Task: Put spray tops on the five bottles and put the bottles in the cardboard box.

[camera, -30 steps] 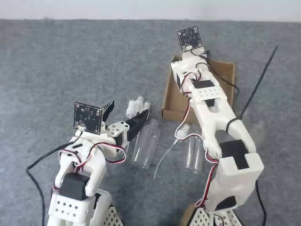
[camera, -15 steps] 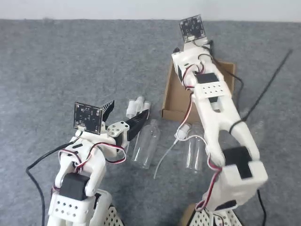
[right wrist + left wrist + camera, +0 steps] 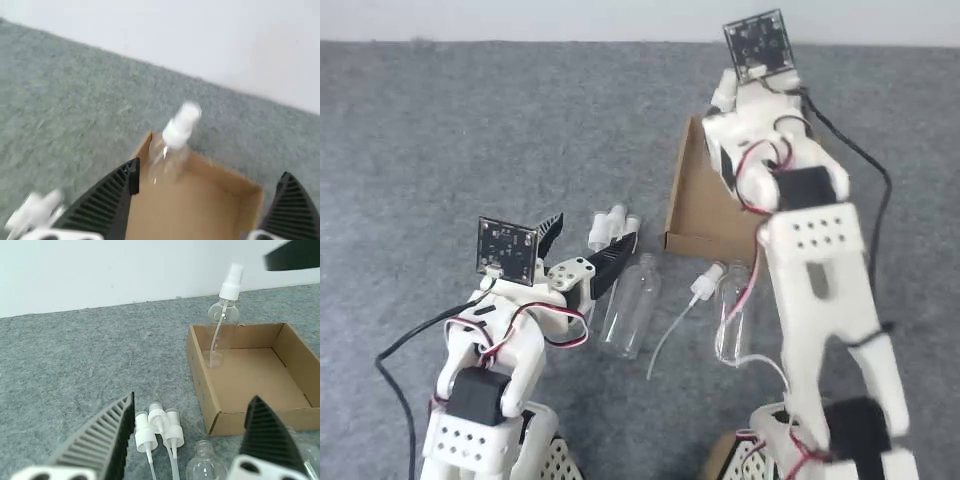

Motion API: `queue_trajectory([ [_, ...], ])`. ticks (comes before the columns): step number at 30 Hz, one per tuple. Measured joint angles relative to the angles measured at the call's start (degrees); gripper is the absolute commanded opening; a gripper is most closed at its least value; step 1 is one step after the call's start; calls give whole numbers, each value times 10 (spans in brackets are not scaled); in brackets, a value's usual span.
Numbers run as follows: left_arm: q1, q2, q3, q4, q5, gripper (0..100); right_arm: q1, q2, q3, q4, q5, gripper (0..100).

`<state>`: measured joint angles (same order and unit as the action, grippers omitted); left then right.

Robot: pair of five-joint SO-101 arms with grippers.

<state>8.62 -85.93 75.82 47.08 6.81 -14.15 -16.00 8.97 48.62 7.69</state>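
A clear bottle with a white spray top (image 3: 223,315) stands upright in the far corner of the cardboard box (image 3: 201,371). My right gripper (image 3: 195,205) hangs open above the box (image 3: 246,194), a little back from that bottle (image 3: 172,145), with nothing between its fingers. My left gripper (image 3: 185,440) is open and low over three loose spray tops (image 3: 158,427) and the neck of an uncapped bottle (image 3: 202,465). In the high view the left gripper (image 3: 591,240) sits by the tops (image 3: 610,226) and the uncapped bottle (image 3: 630,300).
Another loose spray top (image 3: 731,312) lies on the grey carpet in front of the box (image 3: 692,205), its thin tube (image 3: 665,335) trailing toward me. The right arm (image 3: 815,260) rises over it. Open carpet stretches to the left.
The right arm has lifted up and away from the box floor, toward the far right. The capped bottle stays standing in the box. The left arm has not moved.
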Motion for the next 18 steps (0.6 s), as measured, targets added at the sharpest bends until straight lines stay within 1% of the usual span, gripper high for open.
queue_trajectory([
  [4, -1, 0, 0, 4, 0, 326, 11, -61, 0, 120, 0, 358],
  [7, -25, 0, 0, 43, -23, 326, 41, -98, 0, 220, 0, 358],
  [10, -82, 0, 0, 84, -51, 326, 92, -131, 0, 310, 0, 358],
  [13, -150, 0, 0, 96, -62, 326, 147, -159, 0, 380, 0, 358],
  [15, -171, 0, 0, 105, -62, 326, 190, -169, 0, 408, 1, 358],
  [18, -179, 0, 15, 122, -62, 326, 262, -171, 3, 415, 30, 358],
])
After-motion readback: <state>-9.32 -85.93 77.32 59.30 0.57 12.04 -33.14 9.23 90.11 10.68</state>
